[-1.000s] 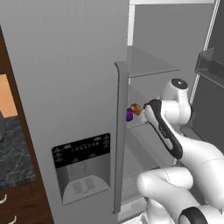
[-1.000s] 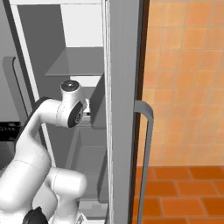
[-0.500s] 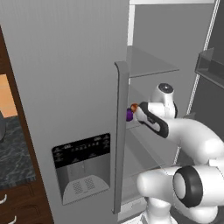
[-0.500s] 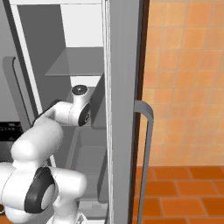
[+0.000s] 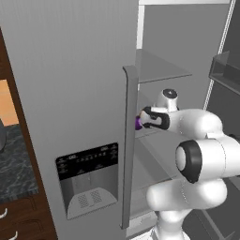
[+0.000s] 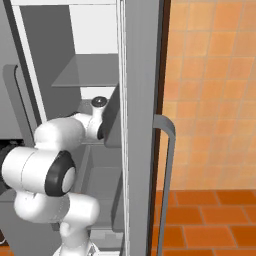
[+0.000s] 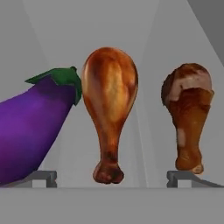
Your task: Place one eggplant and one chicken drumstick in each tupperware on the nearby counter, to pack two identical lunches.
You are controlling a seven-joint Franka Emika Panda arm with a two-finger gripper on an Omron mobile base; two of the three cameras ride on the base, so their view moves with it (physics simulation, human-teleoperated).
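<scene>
Inside the open fridge [image 5: 187, 51], the near drumstick [image 7: 109, 109] stands just beside an eggplant [image 7: 35, 131] — a second drumstick [image 7: 188, 118] apart on its other side; spread fingers [image 7: 181, 178] flank the near drumstick, holding nothing.

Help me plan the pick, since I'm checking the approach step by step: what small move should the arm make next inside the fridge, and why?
Probably ease straight forward a little. In the hand view the pincer stands open with its fingertips either side of the nearer chicken drumstick, centred and upright. The eggplant lies close on one side and a second drumstick on the other, so advancing without drifting sideways seems safest before closing.
</scene>
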